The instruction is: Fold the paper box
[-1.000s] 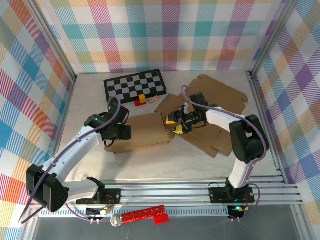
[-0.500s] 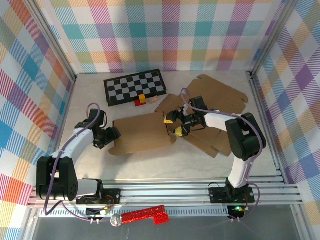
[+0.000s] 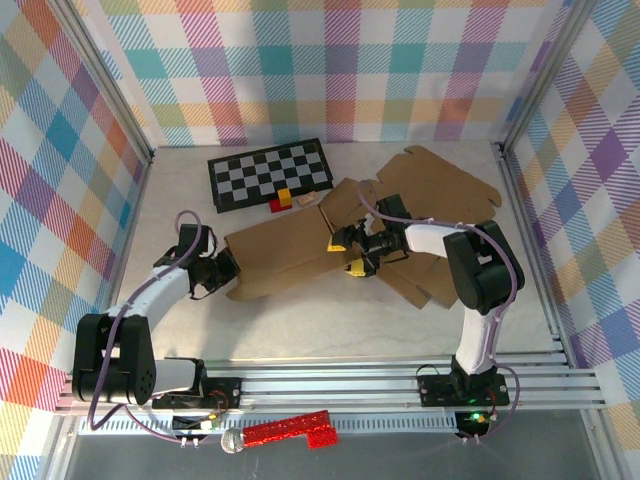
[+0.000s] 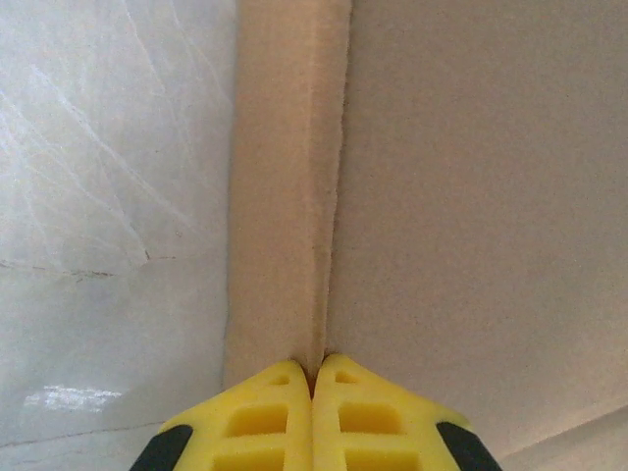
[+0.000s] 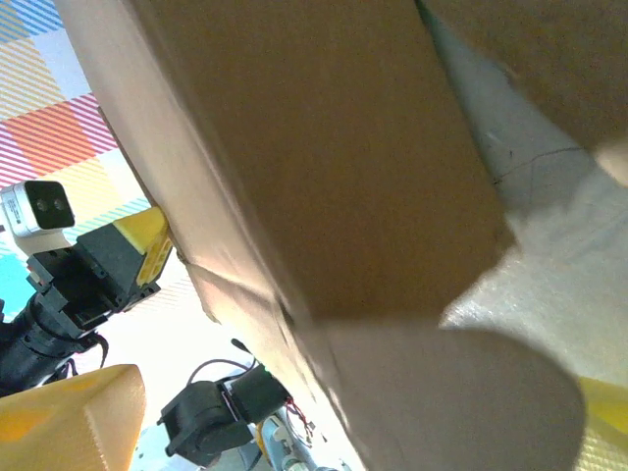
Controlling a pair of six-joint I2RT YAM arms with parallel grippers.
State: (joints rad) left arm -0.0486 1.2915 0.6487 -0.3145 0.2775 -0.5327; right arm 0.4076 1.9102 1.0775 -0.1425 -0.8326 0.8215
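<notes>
Cardboard between two arms

On the pale surface we see the paper box lying near the middle, just in front of the checkerboard. The right jaws stand wide apart around its right edge. The left jaws are pressed together at its left edge; whether they pinch it we cannot tell.

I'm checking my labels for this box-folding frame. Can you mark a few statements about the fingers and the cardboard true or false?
1. The left fingers are pressed together at the edge of the cardboard box. True.
2. The right fingers are shut. False: they stand open with part of the box between them.
3. A checkerboard lies on the table behind the box. True.
4. The box stands fully folded. False: it lies mostly flat and unfolded.
</notes>
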